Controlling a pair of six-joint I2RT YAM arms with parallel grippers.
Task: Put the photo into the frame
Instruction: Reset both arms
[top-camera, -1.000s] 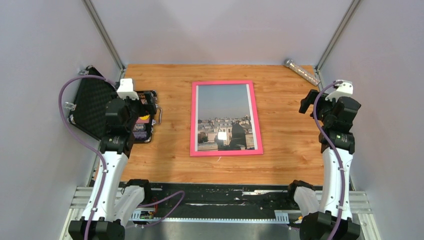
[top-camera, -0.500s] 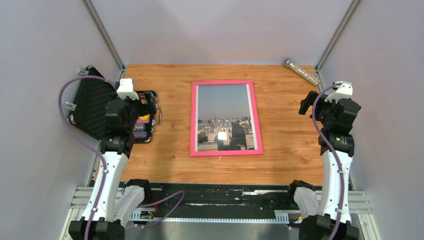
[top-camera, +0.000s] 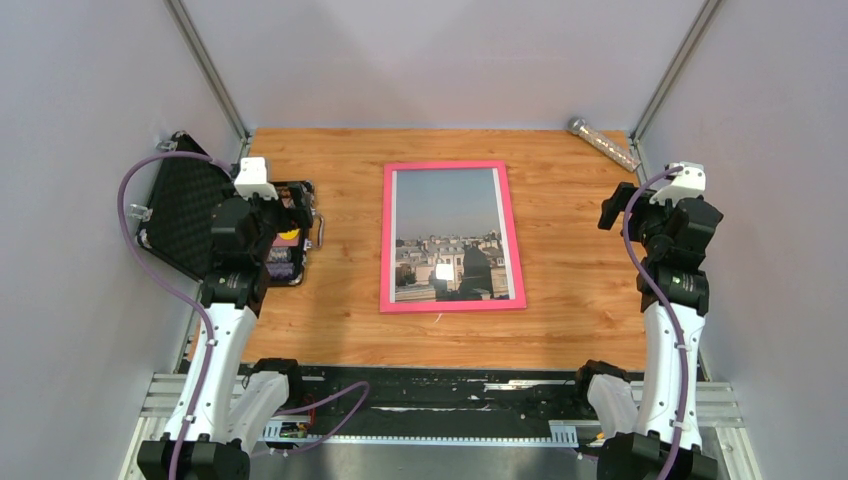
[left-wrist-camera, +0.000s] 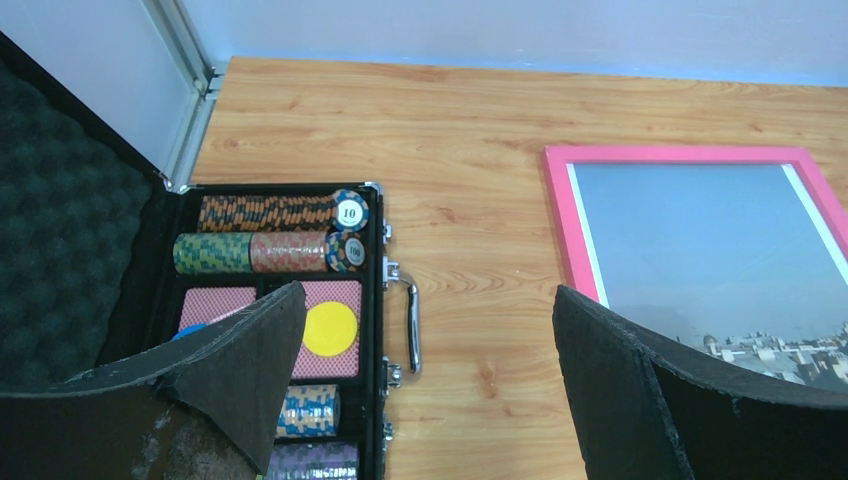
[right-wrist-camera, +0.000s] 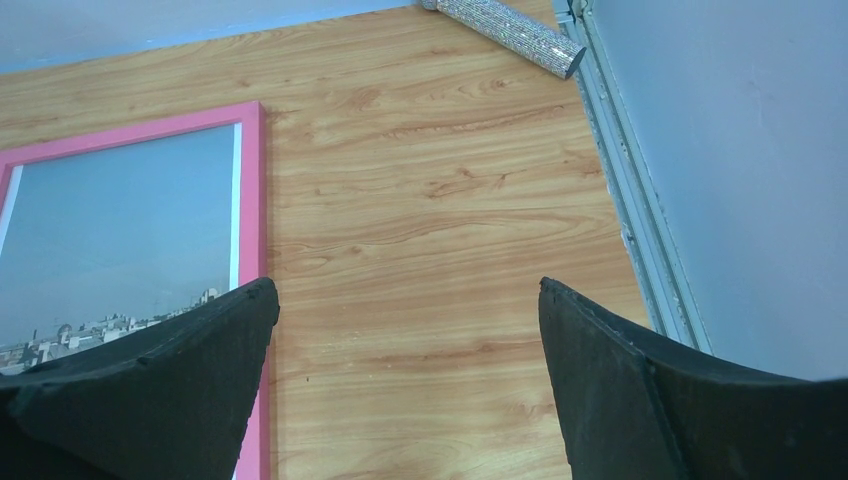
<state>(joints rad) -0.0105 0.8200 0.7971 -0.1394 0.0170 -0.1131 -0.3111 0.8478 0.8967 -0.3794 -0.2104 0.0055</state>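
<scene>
Three pale grey walls (top-camera: 440, 60) close in a table top (top-camera: 570, 280) of warm orange-brown wood grain, with slim aluminium posts (top-camera: 205, 65) rising at the far corners. A black and silver metal rail (top-camera: 440, 400) runs along the near edge, where both arm bases are bolted.

At the middle of the table lies a bright pink, thin-railed rectangular frame (top-camera: 445, 165), flat, its long sides running near to far. Inside its opening sits the paper photo (top-camera: 447, 215), with a narrow white border, smooth pale blue-grey sky in the far half and city rooftops in the near half. A small bright reflection shows among the buildings.

At the left edge an open black case (top-camera: 180, 215) leans its lid, lined with dimpled foam, against the wall. Its tray holds rows of striped poker chips (left-wrist-camera: 270, 212) and a chrome handle faces the frame. In the far right corner a glittery silver cylinder (right-wrist-camera: 500, 32) lies beside the wall rail.

The left gripper (left-wrist-camera: 428, 295) hangs above the gap between the case and the frame's left rail. Its rough black fingers (left-wrist-camera: 230, 370) are spread wide, holding and touching nothing. The right gripper (right-wrist-camera: 408, 285) hangs over bare wood just right of the frame. Its matt black fingers (right-wrist-camera: 150, 390) are equally wide apart and grasp nothing.
</scene>
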